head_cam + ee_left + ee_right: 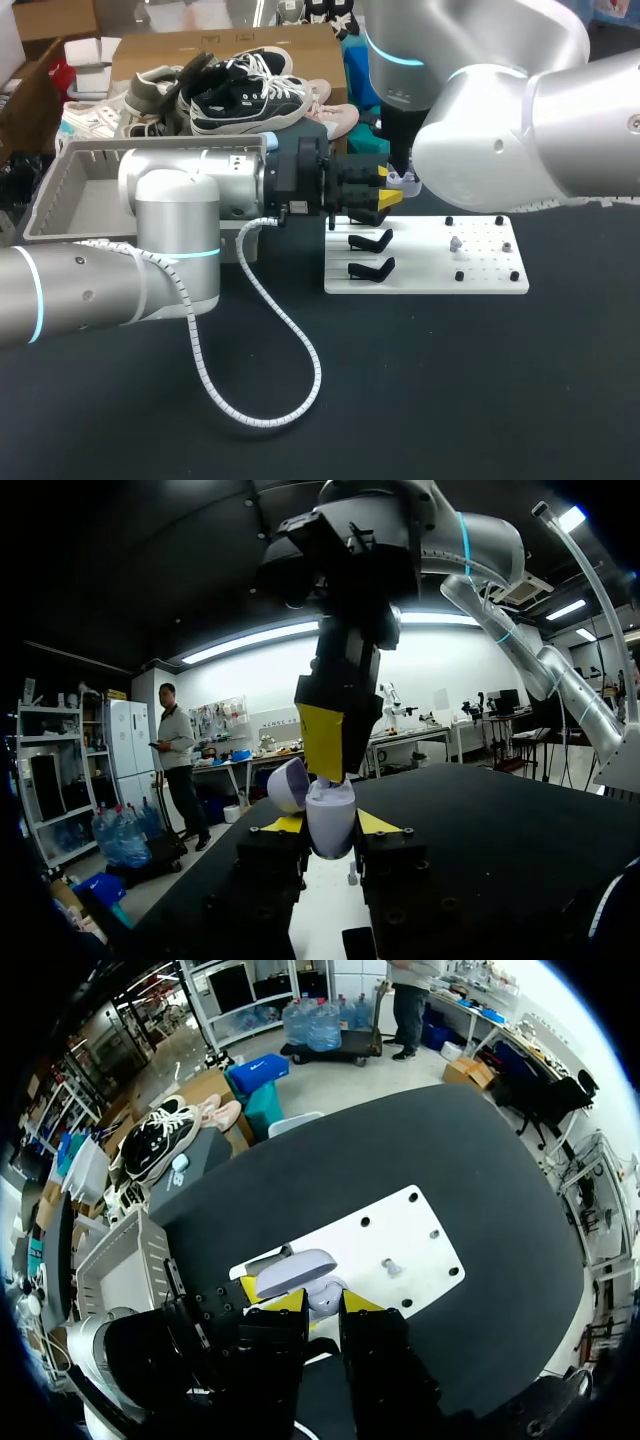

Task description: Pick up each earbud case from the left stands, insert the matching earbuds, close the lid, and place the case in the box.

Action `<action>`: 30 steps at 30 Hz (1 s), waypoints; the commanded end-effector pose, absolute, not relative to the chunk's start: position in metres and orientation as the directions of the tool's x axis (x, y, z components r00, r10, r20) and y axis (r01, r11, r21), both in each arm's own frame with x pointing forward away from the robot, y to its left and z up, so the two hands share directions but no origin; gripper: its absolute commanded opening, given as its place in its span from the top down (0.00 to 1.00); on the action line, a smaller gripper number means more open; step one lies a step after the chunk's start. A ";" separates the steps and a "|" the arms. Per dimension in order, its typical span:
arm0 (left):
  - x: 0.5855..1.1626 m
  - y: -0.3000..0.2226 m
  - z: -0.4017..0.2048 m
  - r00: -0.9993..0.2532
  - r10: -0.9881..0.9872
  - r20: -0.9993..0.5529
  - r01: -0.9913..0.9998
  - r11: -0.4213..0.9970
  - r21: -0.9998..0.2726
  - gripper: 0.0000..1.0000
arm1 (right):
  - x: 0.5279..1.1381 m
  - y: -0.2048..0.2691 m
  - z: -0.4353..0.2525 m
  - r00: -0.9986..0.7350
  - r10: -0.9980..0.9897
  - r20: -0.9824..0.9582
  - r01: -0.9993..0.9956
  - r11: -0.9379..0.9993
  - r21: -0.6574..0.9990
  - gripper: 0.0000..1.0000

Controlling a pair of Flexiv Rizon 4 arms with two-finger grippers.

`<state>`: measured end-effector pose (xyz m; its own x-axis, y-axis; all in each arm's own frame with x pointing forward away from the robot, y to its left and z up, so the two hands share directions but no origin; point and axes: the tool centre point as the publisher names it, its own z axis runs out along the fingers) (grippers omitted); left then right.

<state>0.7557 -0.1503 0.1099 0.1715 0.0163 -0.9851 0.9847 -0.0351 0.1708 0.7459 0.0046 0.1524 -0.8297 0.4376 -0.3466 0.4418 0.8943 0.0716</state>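
My left gripper [388, 195] reaches over the white board's [480, 275] left end and is shut on a pale lavender earbud case [330, 820]. The case's lid [288, 785] stands open. My right gripper [322, 742] comes down from above onto the case's open mouth. In the right wrist view its yellow tips [322, 1305] pinch a small pale earbud [322, 1295] just below the lid [295, 1272]. Another earbud [455, 243] stands on the board's peg area. Two black stands [372, 241] [372, 268] on the board's left part hold nothing.
A grey open box [60, 190] sits at the table's back left, behind my left arm. Shoes [240, 90] lie on a carton behind the table. A white coiled cable [270, 400] loops over the black tabletop in front of my left arm.
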 end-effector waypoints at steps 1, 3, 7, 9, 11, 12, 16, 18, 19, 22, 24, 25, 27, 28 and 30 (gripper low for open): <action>0.756 -0.151 0.109 0.172 0.015 -0.985 0.985 -0.035 0.171 1.00 | 0.747 0.004 0.152 -0.830 0.436 -0.347 0.440 0.895 0.072 1.00; 0.756 -0.151 0.109 0.172 0.015 -0.985 0.985 -0.035 0.171 1.00 | 0.748 0.004 0.152 -0.834 0.433 -0.342 0.437 0.897 0.072 1.00; 0.756 -0.151 0.109 0.172 0.015 -0.985 0.985 -0.035 0.171 1.00 | 0.748 0.004 0.150 -0.843 0.426 -0.328 0.423 0.902 0.084 0.62; 0.756 -0.151 0.109 0.172 0.015 -0.985 0.985 -0.035 0.171 1.00 | 0.748 0.004 0.150 -0.843 0.424 -0.330 0.421 0.903 0.085 0.47; 0.756 -0.151 0.109 0.172 0.015 -0.985 0.985 -0.035 0.171 1.00 | 0.747 0.005 0.150 -0.845 0.421 -0.329 0.416 0.905 0.090 0.34; 0.756 -0.151 0.109 0.172 0.015 -0.985 0.985 -0.035 0.171 1.00 | 0.745 0.005 0.150 -0.845 0.418 -0.333 0.413 0.906 0.091 0.30; 0.756 -0.151 0.109 0.172 0.015 -0.985 0.985 -0.035 0.171 1.00 | 0.738 0.003 0.154 -0.846 0.408 -0.342 0.400 0.911 0.099 0.27; 0.756 -0.151 0.109 0.172 0.015 -0.985 0.985 -0.035 0.171 1.00 | 0.730 -0.001 0.156 -0.851 0.393 -0.349 0.380 0.919 0.108 0.25; 0.756 -0.151 0.109 0.172 0.015 -0.985 0.985 -0.035 0.171 1.00 | 0.726 -0.004 0.157 -0.851 0.389 -0.352 0.372 0.921 0.118 0.25; 0.756 -0.151 0.109 0.172 0.015 -0.985 0.985 -0.035 0.171 1.00 | 0.714 -0.016 0.155 -0.857 0.375 -0.353 0.348 0.927 0.140 0.25; 0.756 -0.151 0.109 0.172 0.015 -0.985 0.985 -0.035 0.171 1.00 | 0.707 -0.024 0.152 -0.860 0.372 -0.349 0.345 0.928 0.141 0.25; 0.756 -0.151 0.109 0.172 0.015 -0.985 0.985 -0.035 0.171 1.00 | 0.704 -0.028 0.149 -0.862 0.370 -0.347 0.336 0.929 0.154 0.25; 0.756 -0.151 0.109 0.172 0.015 -0.985 0.985 -0.035 0.171 1.00 | 0.700 -0.035 0.146 -0.865 0.361 -0.349 0.320 0.932 0.170 0.28; 0.756 -0.151 0.109 0.172 0.015 -0.985 0.985 -0.035 0.171 1.00 | 0.698 -0.038 0.143 -0.865 0.361 -0.349 0.320 0.932 0.171 0.29; 0.756 -0.151 0.109 0.172 0.015 -0.985 0.985 -0.035 0.171 1.00 | 0.697 -0.044 0.136 -0.865 0.360 -0.349 0.319 0.932 0.171 0.38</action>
<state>0.7555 -0.1505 0.1099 0.1714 0.0162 -0.9851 0.9847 -0.0356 0.1707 0.7101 -0.0242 0.1444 -0.8778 0.3571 -0.3192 0.3435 0.9338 0.1001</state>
